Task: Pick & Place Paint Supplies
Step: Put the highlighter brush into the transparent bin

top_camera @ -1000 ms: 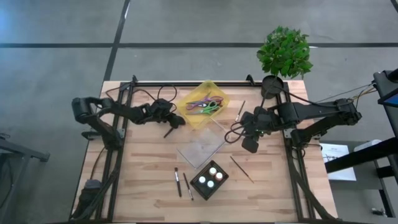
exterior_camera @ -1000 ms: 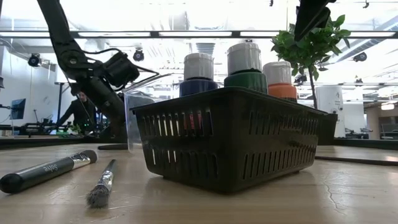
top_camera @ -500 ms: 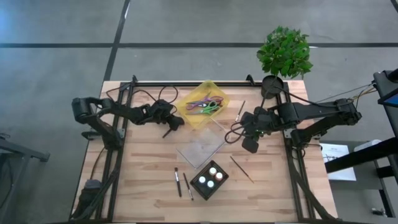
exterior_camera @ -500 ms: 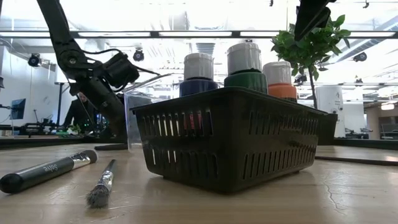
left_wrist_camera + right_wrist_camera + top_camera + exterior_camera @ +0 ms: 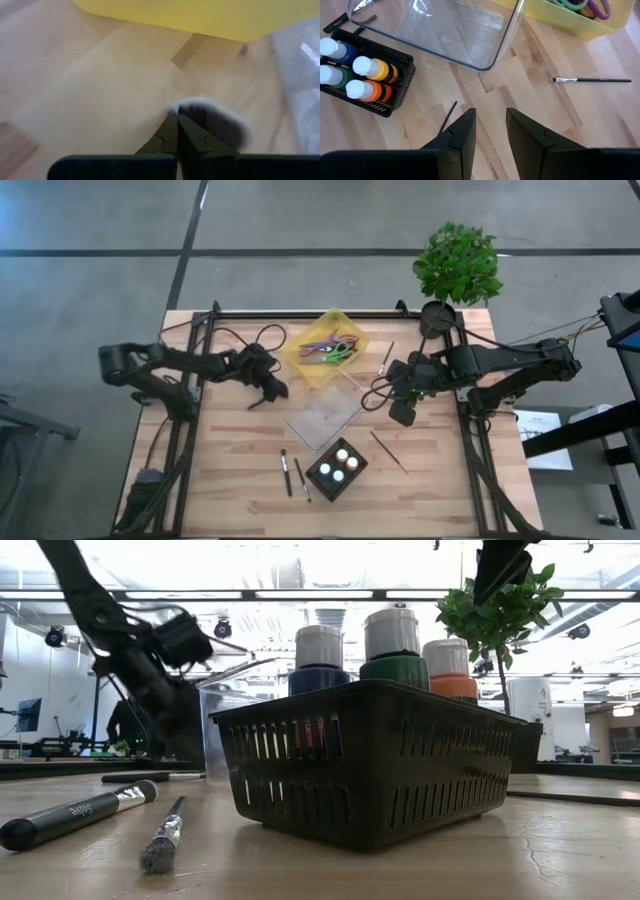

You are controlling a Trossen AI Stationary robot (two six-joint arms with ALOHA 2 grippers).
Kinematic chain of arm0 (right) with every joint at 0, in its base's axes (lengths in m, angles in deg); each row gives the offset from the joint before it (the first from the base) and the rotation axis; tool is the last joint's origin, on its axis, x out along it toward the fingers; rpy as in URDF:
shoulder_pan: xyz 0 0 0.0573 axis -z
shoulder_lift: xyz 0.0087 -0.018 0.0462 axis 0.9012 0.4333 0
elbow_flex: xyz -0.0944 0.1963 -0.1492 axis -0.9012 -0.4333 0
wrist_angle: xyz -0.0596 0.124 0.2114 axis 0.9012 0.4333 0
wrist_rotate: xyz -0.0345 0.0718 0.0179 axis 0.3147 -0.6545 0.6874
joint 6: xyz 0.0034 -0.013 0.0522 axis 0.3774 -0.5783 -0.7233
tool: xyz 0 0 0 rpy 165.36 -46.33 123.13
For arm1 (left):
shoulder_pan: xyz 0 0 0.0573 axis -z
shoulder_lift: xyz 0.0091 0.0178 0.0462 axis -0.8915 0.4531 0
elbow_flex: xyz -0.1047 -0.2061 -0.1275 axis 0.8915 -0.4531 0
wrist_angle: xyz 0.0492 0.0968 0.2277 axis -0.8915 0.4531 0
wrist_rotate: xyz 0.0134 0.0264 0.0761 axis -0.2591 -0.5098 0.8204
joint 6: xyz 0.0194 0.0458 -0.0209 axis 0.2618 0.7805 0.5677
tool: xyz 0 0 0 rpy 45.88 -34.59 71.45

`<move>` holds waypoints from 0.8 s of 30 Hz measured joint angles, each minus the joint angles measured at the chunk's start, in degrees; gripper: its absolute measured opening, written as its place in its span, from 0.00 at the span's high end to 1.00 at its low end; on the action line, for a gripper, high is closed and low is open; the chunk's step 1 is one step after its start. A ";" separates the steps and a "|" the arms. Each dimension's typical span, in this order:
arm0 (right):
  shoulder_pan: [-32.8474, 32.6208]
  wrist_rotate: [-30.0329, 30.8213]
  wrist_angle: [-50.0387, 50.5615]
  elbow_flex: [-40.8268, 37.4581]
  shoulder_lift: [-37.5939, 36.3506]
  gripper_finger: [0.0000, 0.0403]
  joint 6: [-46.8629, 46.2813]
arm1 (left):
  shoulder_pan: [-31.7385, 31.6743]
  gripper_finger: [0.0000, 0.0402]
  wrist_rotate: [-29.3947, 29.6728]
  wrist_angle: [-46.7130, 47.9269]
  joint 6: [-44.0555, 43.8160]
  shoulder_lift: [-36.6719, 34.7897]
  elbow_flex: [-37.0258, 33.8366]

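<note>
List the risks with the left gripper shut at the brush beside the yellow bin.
1. The left gripper is shut with only its tips at the brush, near its bristle end. Whether it holds is unclear, so the brush may slip or swivel.
2. The yellow bin and clear tray lie close, so a swinging brush could strike them.
The right gripper waits open over the table.
</note>
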 joint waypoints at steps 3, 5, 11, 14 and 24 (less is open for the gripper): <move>-0.08 -0.01 -0.02 0.00 0.00 0.73 -0.01 | 0.00 1.00 0.68 4.05 0.92 -5.42 0.13; -0.08 0.01 -0.04 0.00 0.00 0.73 0.00 | 0.09 1.00 0.97 7.39 1.12 -8.83 0.09; -0.08 -0.01 -0.07 -0.02 0.00 0.73 -0.01 | 0.67 1.00 0.86 10.85 1.60 -18.98 -0.02; -0.08 -0.01 -0.05 -0.02 0.00 0.73 -0.02 | 1.17 1.00 0.59 10.82 1.56 -23.69 0.02; -0.08 0.01 -0.09 -0.02 0.00 0.73 -0.01 | 3.73 1.00 -2.41 8.02 1.38 -34.03 2.43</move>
